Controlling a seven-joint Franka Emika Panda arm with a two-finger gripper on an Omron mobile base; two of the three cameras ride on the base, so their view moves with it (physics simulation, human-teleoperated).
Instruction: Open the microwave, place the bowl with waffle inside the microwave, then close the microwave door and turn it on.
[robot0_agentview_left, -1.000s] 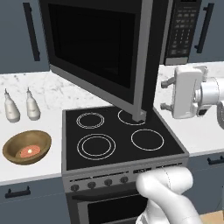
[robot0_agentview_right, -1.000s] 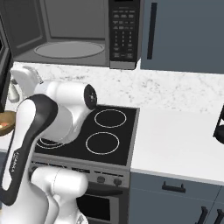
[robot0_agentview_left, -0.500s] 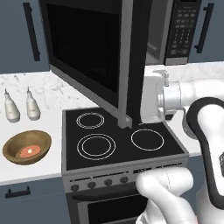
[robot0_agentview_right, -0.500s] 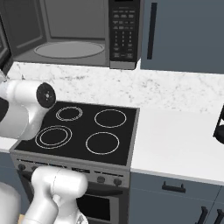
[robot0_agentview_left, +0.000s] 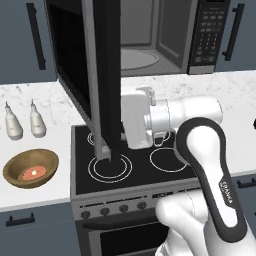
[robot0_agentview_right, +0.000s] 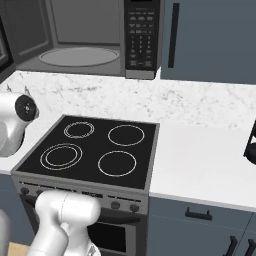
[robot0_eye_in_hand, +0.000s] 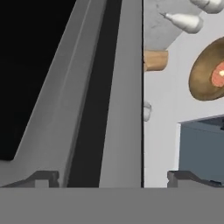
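Fingers (robot0_eye_in_hand: 41, 177) sit apart, nothing clamped, door (robot0_agentview_left: 102, 75) edge between them. You've swung the door from half open to edge-on within the last second; cavity of the microwave (robot0_agentview_right: 85, 37) is exposed. Opening is still under way. Bowl (robot0_agentview_left: 31, 167) with waffle (robot0_agentview_left: 33, 173) waits lower left on the counter (robot0_agentview_left: 35, 192) – keep pushing the door open first

From the left base view the gripper (robot0_agentview_left: 116, 125) is in sight but its fingertips are hidden behind the edge of the open microwave door (robot0_agentview_left: 106, 75), so its spread cannot be told there. In the hand view the bowl (robot0_eye_in_hand: 209, 70) beyond the fingertips (robot0_eye_in_hand: 183, 177) (waffle (robot0_eye_in_hand: 218, 73) included) is cut off by the right edge. The door's top runs out of frame.
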